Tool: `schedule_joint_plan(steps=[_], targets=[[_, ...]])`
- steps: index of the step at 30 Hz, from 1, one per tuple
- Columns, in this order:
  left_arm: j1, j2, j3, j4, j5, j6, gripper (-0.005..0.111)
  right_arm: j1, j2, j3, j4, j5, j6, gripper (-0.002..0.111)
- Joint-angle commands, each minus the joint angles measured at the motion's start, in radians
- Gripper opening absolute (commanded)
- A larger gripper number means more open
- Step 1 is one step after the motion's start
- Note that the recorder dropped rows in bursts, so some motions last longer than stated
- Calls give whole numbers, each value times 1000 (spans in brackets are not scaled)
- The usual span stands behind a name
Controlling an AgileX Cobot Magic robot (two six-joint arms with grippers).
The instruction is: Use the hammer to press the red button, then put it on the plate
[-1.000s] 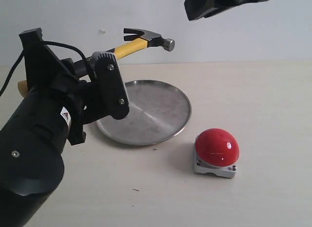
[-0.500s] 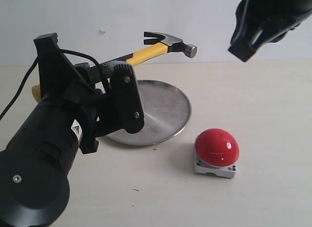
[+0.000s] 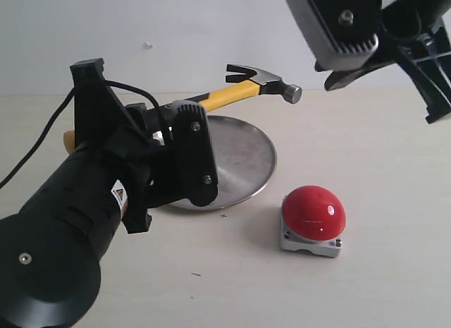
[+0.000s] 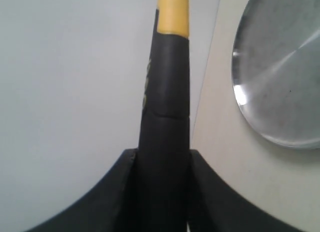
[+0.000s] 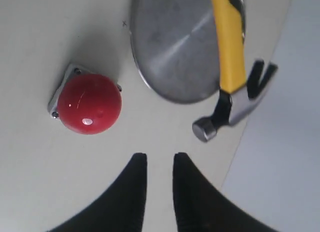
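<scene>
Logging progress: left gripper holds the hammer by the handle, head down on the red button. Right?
No. The left gripper does hold the hammer by the handle, but the exterior view shows its head raised in the air, apart from the red button.

Left of plate [image 3: 243, 155] behind left gripper [image 3: 187, 130]; hammer [image 4: 165, 107] head outside left wrist view

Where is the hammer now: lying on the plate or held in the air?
Held in the air. The left claw grips the hammer by its black handle; its head hangs clear above the plate.
</scene>
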Motion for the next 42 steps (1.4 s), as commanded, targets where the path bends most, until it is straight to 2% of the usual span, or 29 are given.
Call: schedule_joint_plan(steps=[1,4,9,18,23,31,36,42], targets=[[-3,-11,-5,53,60,-11,0,-3,60,-7,30,-67,-138,41],[-3,-11,-5,53,60,-11,0,-3,96,-7,48,-155,-142,56],[-3,-11,-5,53,55,-11,0,-3,129,-7,120,-255,-208,69],[-33,-11,-5,53,56,-15,0,-3,204,-7,167,-376,-222,69],[-38,-11,-5,53,61,-15,0,-3,208,-7,225,-313,-188,64],[-42,-11,-5,53,52,-9,0,-22,162,-15,211,-149,7,61],[-107,-11,-2,53,42,42,0,-39,161,-72,241,-1,83,59],[-181,-11,-2,53,74,44,0,-39,161,-73,220,-1,144,59]])
